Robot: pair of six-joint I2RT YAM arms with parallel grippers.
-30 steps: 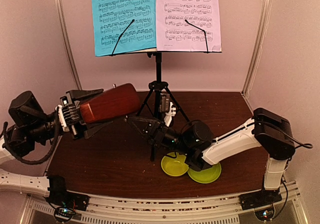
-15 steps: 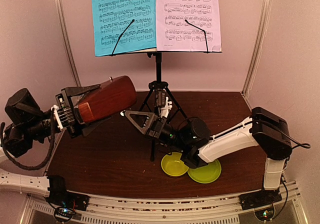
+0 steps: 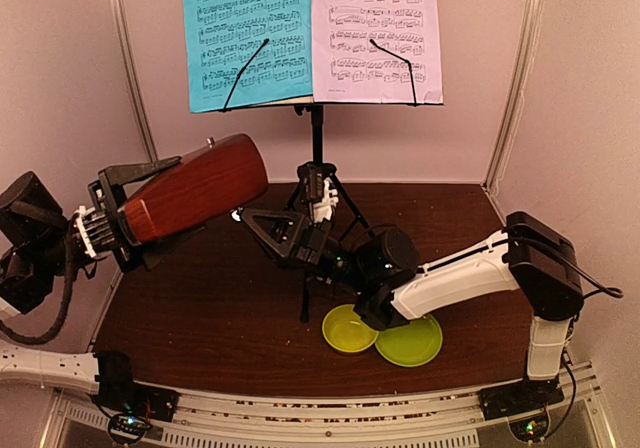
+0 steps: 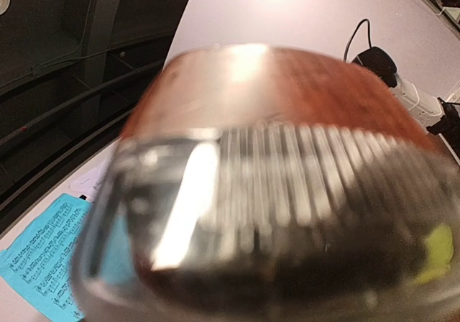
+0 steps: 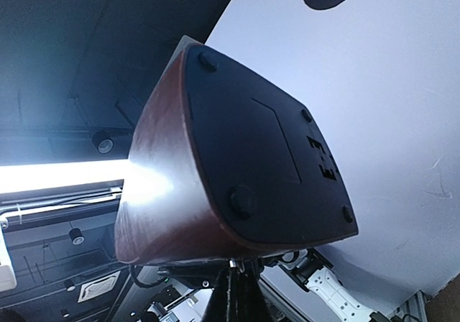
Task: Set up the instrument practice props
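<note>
Left pincer (image 3: 160, 213) pinched the brown wooden metronome (image 3: 205, 180), up in the air and tipped over the table (image 3: 200, 313), right pincer (image 3: 265, 230) pressed together on the metronome's winding key, beside the black music stand (image 3: 316, 143)

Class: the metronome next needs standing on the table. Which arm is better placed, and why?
Left. The left gripper grips the metronome, tilted in the air above the table. The right gripper is shut on the metronome's winding key, near the music stand legs.

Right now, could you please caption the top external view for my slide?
Left claw holds the wooden metronome aloft beside the black music stand.
</note>
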